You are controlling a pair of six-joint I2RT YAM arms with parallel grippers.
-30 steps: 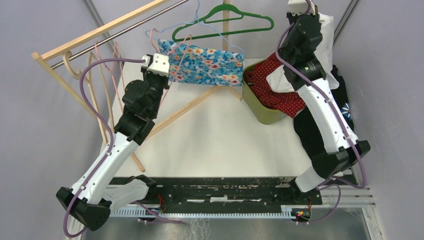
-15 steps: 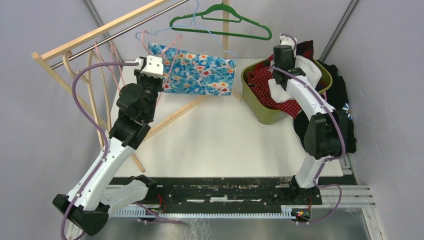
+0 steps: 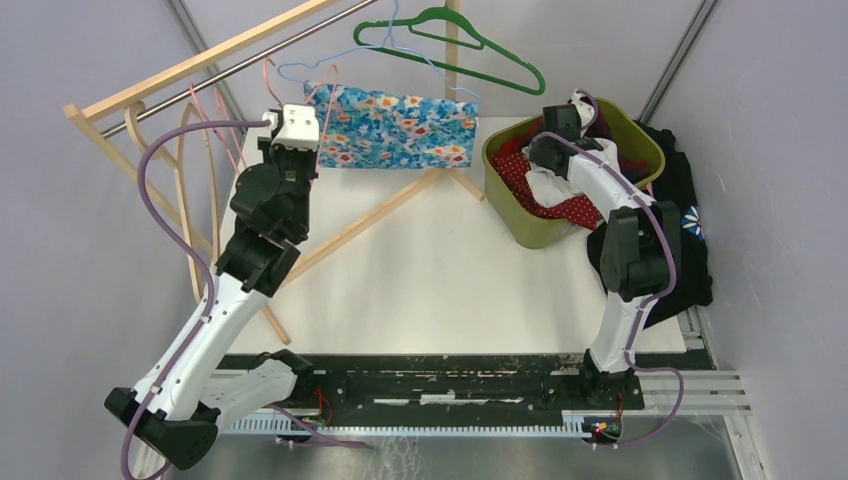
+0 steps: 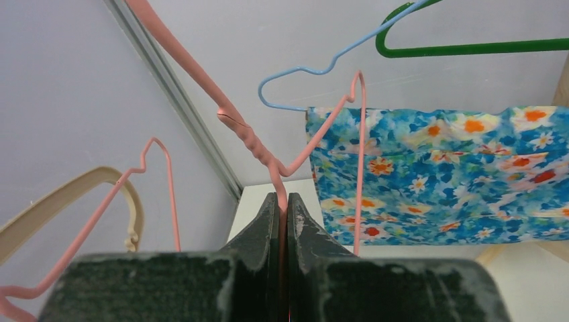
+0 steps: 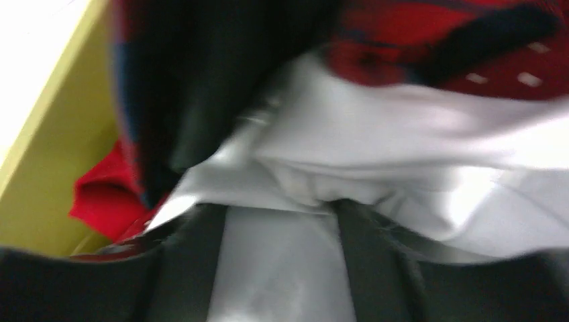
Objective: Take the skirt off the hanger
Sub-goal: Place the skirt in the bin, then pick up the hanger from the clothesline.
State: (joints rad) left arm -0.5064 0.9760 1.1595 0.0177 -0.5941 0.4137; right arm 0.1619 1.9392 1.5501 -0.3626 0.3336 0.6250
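Between the fingers of the left claw runs the wire of a pink hanger. The jaws are pinched almost together on it, with only that thin wire parting them. Right of the claw and a little above it, the skirt (blue, with white and orange flowers) hangs from a blue hanger. One arm of the pink hanger crosses in front of the skirt's left edge. Above the skirt is a green hanger.

The overhead camera adds what the wrist camera misses: beyond the claw the hangers hang at the rail of a wooden rack, and the skirt is over the far edge of the table. It cannot show the grip itself, since the claw's body hides the fingers.

The right claw is down in a yellow-green bin, well apart from the skirt. Its own camera is blurred, but the fingers appear spread wide. White cloth fills the gap and lies ahead of them, with red cloth to their left. From overhead only the wrist shows over the bin.
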